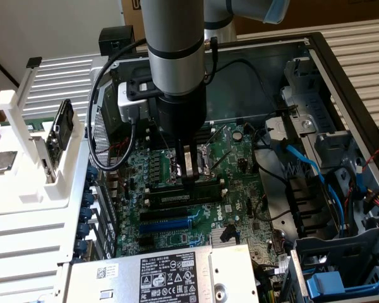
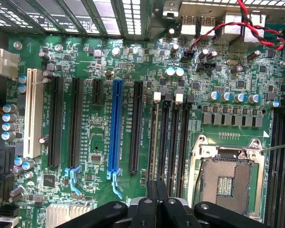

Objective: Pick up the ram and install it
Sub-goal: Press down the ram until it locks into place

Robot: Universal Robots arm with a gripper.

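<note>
i've got the gripper (image 1: 190, 172) low over the motherboard (image 1: 237, 161) in the middle of the frame, jaws pressed together, tips on the ram (image 1: 188, 185) that lies along the memory slots beside the cpu socket (image 2: 226, 178), as if pressing it home; whether it is fully seated i can't tell. the label on the power supply (image 1: 158, 274) at the bottom reads dell.
</note>
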